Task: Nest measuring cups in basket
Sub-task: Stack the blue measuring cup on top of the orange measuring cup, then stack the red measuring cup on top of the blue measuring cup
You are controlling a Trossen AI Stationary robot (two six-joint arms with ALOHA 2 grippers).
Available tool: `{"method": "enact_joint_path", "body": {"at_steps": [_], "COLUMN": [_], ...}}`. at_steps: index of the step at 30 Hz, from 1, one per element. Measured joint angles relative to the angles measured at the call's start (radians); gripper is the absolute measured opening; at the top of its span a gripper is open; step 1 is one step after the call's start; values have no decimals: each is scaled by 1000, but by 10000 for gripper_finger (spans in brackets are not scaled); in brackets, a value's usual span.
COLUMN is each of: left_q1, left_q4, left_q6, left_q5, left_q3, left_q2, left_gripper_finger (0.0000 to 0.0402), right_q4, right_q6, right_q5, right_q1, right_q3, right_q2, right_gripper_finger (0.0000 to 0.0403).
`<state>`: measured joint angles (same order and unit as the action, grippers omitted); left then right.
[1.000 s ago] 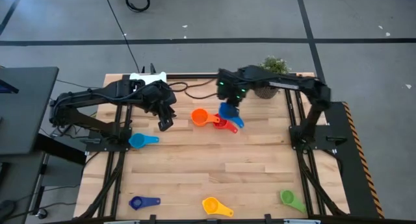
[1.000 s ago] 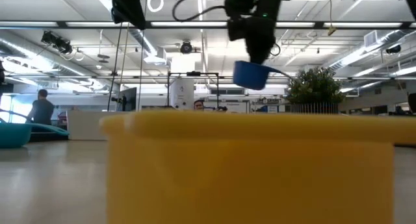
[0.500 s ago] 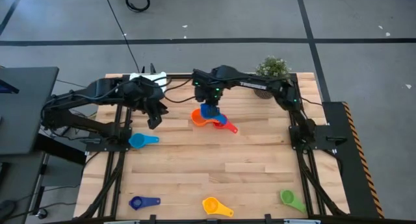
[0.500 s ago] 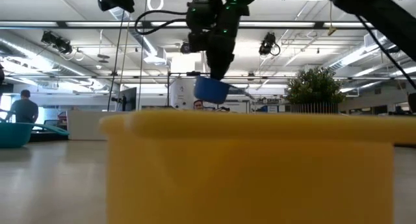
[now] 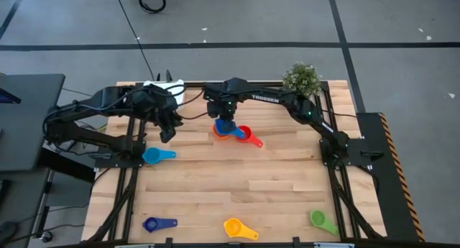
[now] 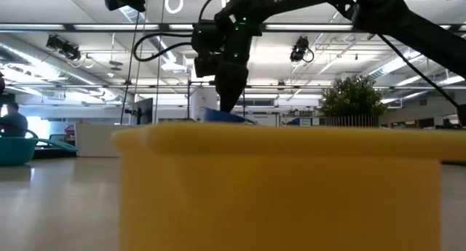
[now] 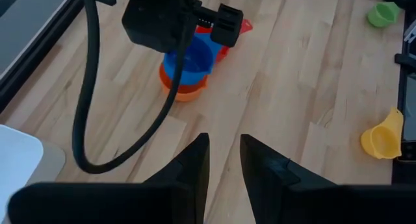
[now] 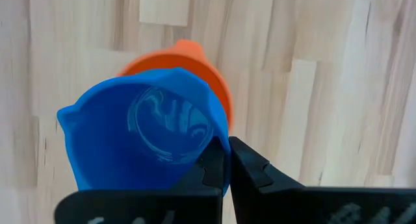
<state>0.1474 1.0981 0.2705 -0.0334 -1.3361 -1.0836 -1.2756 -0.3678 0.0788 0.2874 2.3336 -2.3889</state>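
Note:
My right gripper (image 5: pixel 225 121) is shut on the blue measuring cup (image 8: pixel 143 133) and holds it over the orange cup (image 8: pixel 209 74), which stands on the table. In the left wrist view the blue cup (image 7: pixel 188 58) reaches down into the orange cup (image 7: pixel 182 91); whether they touch I cannot tell. The red cup (image 5: pixel 245 135) lies just right of them. My left gripper (image 5: pixel 167 133) hangs open and empty to their left. The white basket (image 5: pixel 164 85) shows at the far edge, partly hidden by the left arm. My right gripper pinches the blue cup's wall at its rim (image 8: pixel 224 149), one finger inside the bowl and one outside. The fingers come from above, pointing steeply down. The cup hangs upright below them, mouth up, over the orange cup.
The light blue cup (image 5: pixel 154 156) lies at the left. The dark blue cup (image 5: pixel 158 223), yellow cup (image 5: pixel 239 228) and green cup (image 5: pixel 322 221) lie along the near edge. A potted plant (image 5: pixel 300 79) stands at the far right. The yellow cup (image 6: pixel 277 185) blocks most of the low view.
My right gripper has carried the blue cup toward the table's left and down, from above the red cup to above the orange cup, rolling its wrist on the way. My left gripper has drawn back toward the table's left, staying open.

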Motion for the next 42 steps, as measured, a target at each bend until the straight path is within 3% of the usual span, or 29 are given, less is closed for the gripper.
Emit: {"method": "enact_joint_path", "body": {"at_steps": [4,15,21,27,32,38,42], "left_q1": [0,0,0,0,0,0,0], "left_q4": [1,0,0,-1,-1,0,0], "left_q6": [-3,-4,-4,-4,0,7,7], "left_q5": [0,0,0,0,0,0,0], "left_q3": [0,0,0,0,0,0,0], "left_q2": [0,0,0,0,0,0,0], "left_gripper_finger": [94,94,94,94,94,94,94], "right_q4": [-3,20,-26,-152,-257,-286,-296], "right_q6": [-54,-69,-76,63,257,487,530], "right_q5": [0,-6,-20,-127,-37,-5,40], "right_q1": [0,-3,-10,-2,36,75,88], "right_q3": [-3,-3,21,21,21,-21,-69], "right_q2": [0,0,18,54,54,51,51], "right_gripper_finger": [16,100,112,111,111,107,107]}}
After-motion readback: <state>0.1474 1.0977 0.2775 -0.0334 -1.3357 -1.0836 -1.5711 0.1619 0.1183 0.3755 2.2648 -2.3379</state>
